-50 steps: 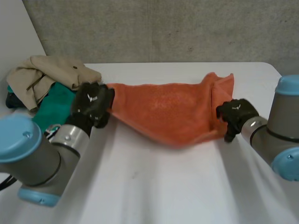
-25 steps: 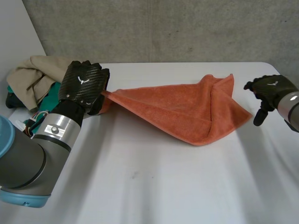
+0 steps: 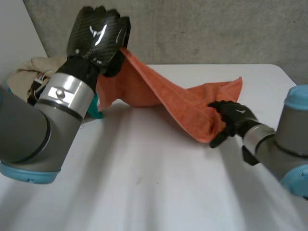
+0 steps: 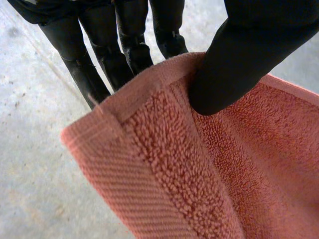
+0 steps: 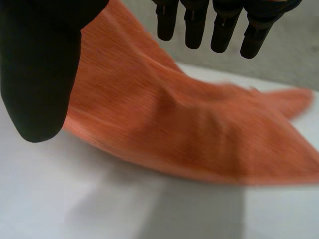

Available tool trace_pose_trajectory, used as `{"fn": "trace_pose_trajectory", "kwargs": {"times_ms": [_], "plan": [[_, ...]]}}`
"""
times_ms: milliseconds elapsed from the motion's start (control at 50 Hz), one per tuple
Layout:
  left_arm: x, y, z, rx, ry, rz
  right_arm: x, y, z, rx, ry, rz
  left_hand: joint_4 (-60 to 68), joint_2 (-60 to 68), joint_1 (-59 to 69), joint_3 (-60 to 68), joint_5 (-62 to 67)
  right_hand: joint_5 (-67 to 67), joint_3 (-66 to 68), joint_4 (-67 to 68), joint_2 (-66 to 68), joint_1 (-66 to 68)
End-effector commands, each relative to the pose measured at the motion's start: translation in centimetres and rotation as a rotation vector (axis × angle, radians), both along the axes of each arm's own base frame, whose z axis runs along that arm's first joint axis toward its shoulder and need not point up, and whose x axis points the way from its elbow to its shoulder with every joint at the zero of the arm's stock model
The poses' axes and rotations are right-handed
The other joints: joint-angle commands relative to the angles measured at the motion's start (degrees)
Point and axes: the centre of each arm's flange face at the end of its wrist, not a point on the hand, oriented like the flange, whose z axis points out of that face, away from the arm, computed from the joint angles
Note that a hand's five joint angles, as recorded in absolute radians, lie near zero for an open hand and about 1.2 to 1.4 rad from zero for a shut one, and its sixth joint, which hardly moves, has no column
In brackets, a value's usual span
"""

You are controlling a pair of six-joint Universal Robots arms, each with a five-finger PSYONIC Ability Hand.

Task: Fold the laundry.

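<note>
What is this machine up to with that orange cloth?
It is working on folding laundry. The robot's left hand pinches one corner of the orange towel between thumb and fingers and holds it high above the white table, so the towel slopes down to its far end, which lies on the table. The right hand is open at that low end; whether it touches the cloth is unclear. A beige garment waits behind the left arm.
</note>
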Motion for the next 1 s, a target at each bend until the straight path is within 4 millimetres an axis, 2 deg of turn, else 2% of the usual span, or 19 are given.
{"fn": "trace_pose_trajectory", "kwargs": {"times_ms": [20, 80, 180, 320, 380, 400, 440, 480, 540, 560, 580, 700, 780, 800, 860, 880, 920, 940, 1000], "plan": [[-1.1, 1.0, 2.6, 0.004, 0.035, -0.05, 5.5, 4.2, 2.5, -0.114, -0.168, 0.076, 11.2, 11.3, 13.9, 11.5, 13.3, -2.7, -2.1, -2.3, -2.3, -3.3], [-1.2, 1.3, 3.4, 0.004, 0.052, -0.059, 6.3, 3.5, 2.8, -0.167, -0.205, 0.026, 11.2, 11.3, 13.9, 11.5, 13.3, -2.7, -2.1, -2.3, -2.3, -3.3], [-1.5, 2.1, 4.9, 0.004, 0.101, -0.063, 7.3, 0.7, 0.4, -0.186, -0.186, -0.106, 11.2, 11.3, 13.9, 11.5, 13.3, -2.7, -2.1, -2.3, -2.3, -3.3], [-0.9, 3.8, 8.6, -0.051, 0.183, -0.053, 7.5, -1.6, -2.5, -0.172, -0.141, -0.185, 11.2, 11.3, 13.9, 11.5, 13.3, -2.7, -2.1, -2.3, -2.3, -3.3], [-0.3, 4.5, 10.2, -0.077, 0.206, -0.053, 6.8, -2.9, -2.7, -0.184, -0.13, -0.216, 11.2, 11.3, 13.9, 11.5, 13.3, -2.7, -2.1, -2.3, -2.3, -3.3], [-0.2, 4.6, 10.5, -0.082, 0.21, -0.052, 5.6, -4.3, -2.6, -0.196, -0.12, -0.255, 11.2, 11.3, 13.9, 11.5, 13.3, -1.7, -1.1, -1.3, -1.3, -2.3], [0.3, 5.1, 11.4, -0.098, 0.222, -0.05, 4.1, -5.7, -2.7, -0.203, -0.1, -0.294, 11.2, 11.3, 13.9, 11.5, 13.3, 2.4, 3.0, 2.8, 2.8, 1.8], [0.6, 5.4, 11.9, -0.109, 0.232, -0.048, 2.3, -7.4, -2.6, -0.221, -0.068, -0.333, 11.2, 11.3, 13.9, 11.5, 13.3, 11.8, 12.4, 12.2, 12.2, 11.2], [1.3, 5.9, 12.9, -0.132, 0.253, -0.036, 0.7, -8.7, -2.5, -0.24, -0.018, -0.363, 11.2, 11.3, 13.9, 11.5, 13.3, 26.4, 27.0, 26.8, 26.8, 25.8], [1.5, 6.0, 13.2, -0.138, 0.258, -0.035, -0.4, -9.5, -2.4, -0.25, 0.013, -0.375, 11.2, 11.3, 13.9, 11.5, 13.3, 51.4, 52.1, 51.9, 51.9, 50.8], [1.7, 6.1, 13.4, -0.144, 0.261, -0.032, -0.9, -9.8, -2.4, -0.253, 0.032, -0.374, 11.2, 11.3, 13.9, 11.5, 13.3, 67.1, 67.7, 67.5, 67.5, 66.5], [2.2, 5.5, 13.3, -0.142, 0.253, -0.006, -1.8, -9.9, -2.2, -0.253, 0.097, -0.278, 11.2, 11.3, 13.9, 11.5, 13.3, 67.3, 67.9, 67.7, 67.7, 66.7], [3.2, 3.8, 12.6, -0.121, 0.23, 0.052, -3.0, -9.7, 3.2, -0.334, 0.095, -0.247, 11.2, 11.3, 13.9, 11.5, 13.3, 67.3, 67.9, 67.7, 67.7, 66.7], [3.5, 3.4, 12.5, -0.119, 0.226, 0.066, -4.2, -9.4, 6.1, -0.37, 0.101, -0.248, 11.2, 11.3, 13.9, 11.5, 13.3, 67.3, 67.9, 67.7, 67.7, 66.7], [5.0, 1.4, 11.7, -0.095, 0.201, 0.141, -6.3, -8.8, 10.0, -0.404, 0.141, -0.25, 11.2, 11.3, 13.9, 11.5, 13.3, 67.3, 67.9, 67.7, 67.7, 66.7], [5.4, 0.9, 11.4, -0.087, 0.191, 0.158, -7.8, -8.5, 12.5, -0.426, 0.186, -0.244, 11.2, 11.3, 13.9, 11.5, 13.3, 67.3, 67.9, 67.7, 67.7, 66.7], [6.8, -0.6, 10.8, -0.06, 0.168, 0.216, -9.2, -8.0, 14.5, -0.438, 0.246, -0.232, 11.2, 11.3, 13.9, 11.5, 13.3, 67.3, 67.9, 67.7, 67.7, 66.7], [7.2, -1.0, 10.5, -0.047, 0.159, 0.232, -10.2, -7.3, 16.3, -0.446, 0.309, -0.211, 11.2, 11.3, 13.9, 11.5, 13.3, 67.3, 67.9, 67.7, 67.7, 66.7], [9.0, -2.8, 9.0, 0.024, 0.118, 0.308, -11.2, -6.2, 18.5, -0.456, 0.406, -0.175, 11.2, 11.3, 13.9, 11.5, 13.3, 67.3, 67.9, 67.7, 67.7, 66.7]]}}
